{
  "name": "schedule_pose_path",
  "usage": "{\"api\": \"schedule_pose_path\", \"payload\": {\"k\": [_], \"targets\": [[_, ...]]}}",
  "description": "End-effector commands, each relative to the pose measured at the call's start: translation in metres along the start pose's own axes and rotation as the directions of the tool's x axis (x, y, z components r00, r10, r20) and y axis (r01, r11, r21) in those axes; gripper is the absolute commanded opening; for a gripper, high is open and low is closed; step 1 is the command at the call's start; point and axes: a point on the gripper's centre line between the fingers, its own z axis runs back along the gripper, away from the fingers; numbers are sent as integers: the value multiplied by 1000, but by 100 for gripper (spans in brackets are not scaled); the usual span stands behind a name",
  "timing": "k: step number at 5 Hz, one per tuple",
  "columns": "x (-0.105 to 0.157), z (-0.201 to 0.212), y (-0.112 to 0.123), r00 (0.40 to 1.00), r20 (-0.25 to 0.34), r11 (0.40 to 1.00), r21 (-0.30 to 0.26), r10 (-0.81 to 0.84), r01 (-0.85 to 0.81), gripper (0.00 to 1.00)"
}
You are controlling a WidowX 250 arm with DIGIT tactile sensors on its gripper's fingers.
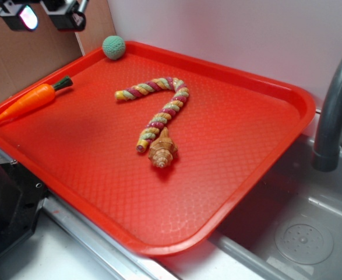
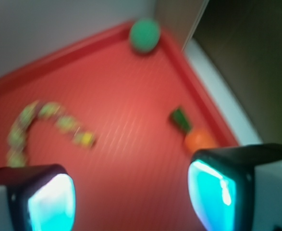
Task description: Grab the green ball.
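A red plastic tray sits beside a grey sink faucet. Nearest on the tray lies a small brown seashell, touching the end of a braided multicoloured rope bent like a hook. A toy carrot rests along the left rim. The green ball sits in the far corner. Above the tray, the gripper hovers, jaws spread apart, holding nothing.

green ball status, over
Gripper open, fingers empty, above the tray. Small teal-green knitted ball in far corner of red plastic tray, untouched. Path clear; orange toy carrot off to the side.
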Motion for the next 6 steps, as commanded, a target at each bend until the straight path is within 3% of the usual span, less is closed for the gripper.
{"api": "schedule_pose_path", "payload": {"k": [1, 3, 4, 5, 6], "targets": [[8, 9, 6, 999, 39, 1000, 2, 11, -11, 100], [8, 9, 6, 999, 39, 1000, 2, 11, -11, 100], [36, -25, 3, 991, 126, 998, -26, 51, -49, 100], [58, -53, -4, 972, 207, 994, -19, 109, -107, 100], [68, -68, 0, 966, 232, 994, -14, 110, -110, 100]]}}
